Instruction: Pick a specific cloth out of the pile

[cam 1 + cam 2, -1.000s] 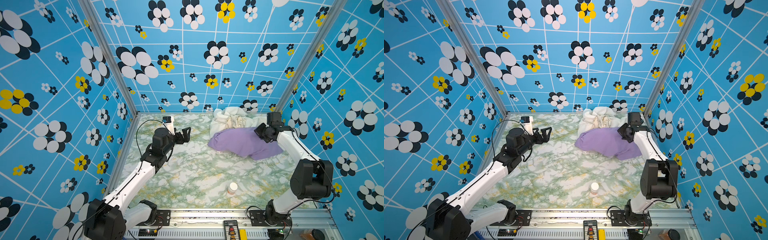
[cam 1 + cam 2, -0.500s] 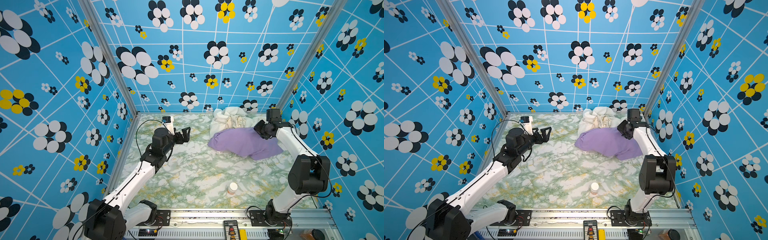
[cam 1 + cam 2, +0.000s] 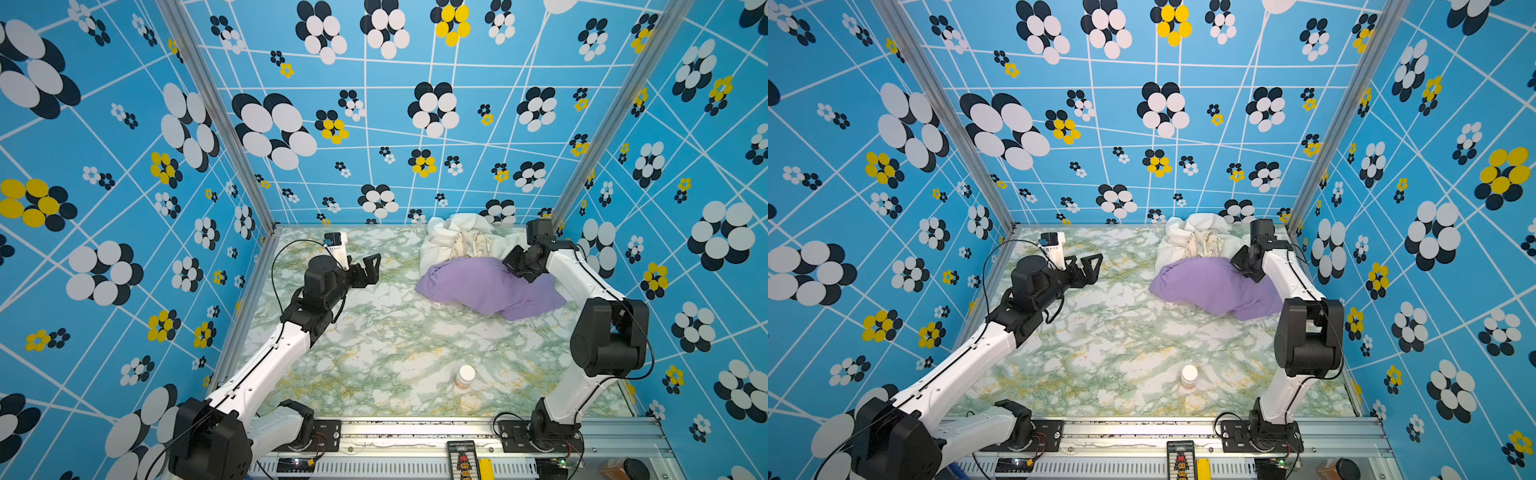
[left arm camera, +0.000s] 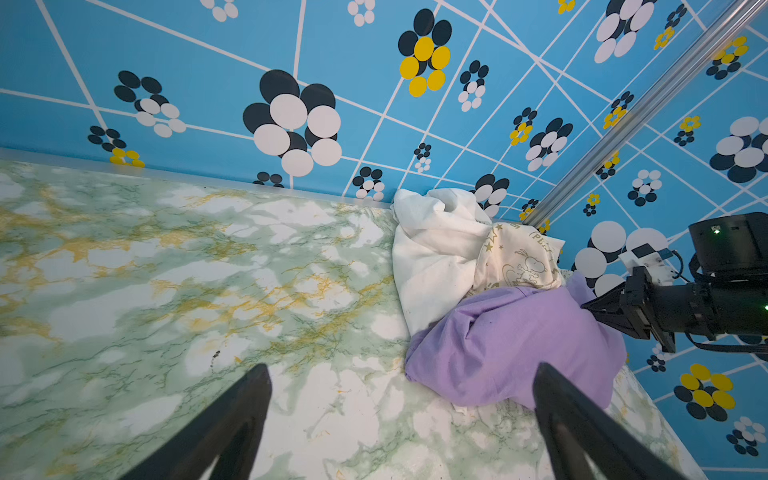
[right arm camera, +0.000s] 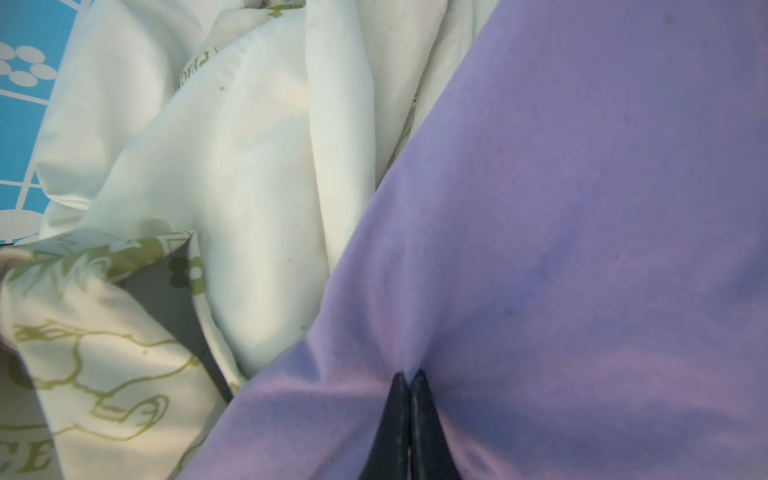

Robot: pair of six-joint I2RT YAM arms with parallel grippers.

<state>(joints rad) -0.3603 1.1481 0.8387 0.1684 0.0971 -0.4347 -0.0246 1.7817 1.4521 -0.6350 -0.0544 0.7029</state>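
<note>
**At the far right corner: cloth pinched by right gripper**

Against the back wall, near the right corner of the table (image 3: 395,345), the pile (image 3: 457,239) (image 3: 1192,237) is heaped. It is made up of a white cloth (image 4: 432,249) and a cream printed cloth (image 4: 519,257), and both are crumpled. The cloth (image 3: 486,289) (image 3: 1217,286), plain lavender, is draped over the near side of the pile and spread onto the table toward the right wall. Along its far edge it is touched by the white cloth and the printed cloth.

The right gripper (image 3: 508,262) (image 3: 1235,262) is set against the upper right part of the cloth. In the right wrist view its fingertips (image 5: 401,395) are seen pressed together. A pucker of lavender fabric (image 5: 582,208) is gathered at the tips, so a fold of the cloth is pinched.

The left gripper (image 3: 374,268) (image 3: 1094,268) is held over the left half of the table, well apart from the pile. Its jaws are spread wide, nothing is held between them, and it is pointed toward the pile. In the left wrist view the near end of the cloth (image 4: 511,345) is framed between its two dark fingers (image 4: 232,415).

A bottle (image 3: 464,376) (image 3: 1188,376) with a white cap is seen upright near the table's front edge, well apart from the cloth.
</note>
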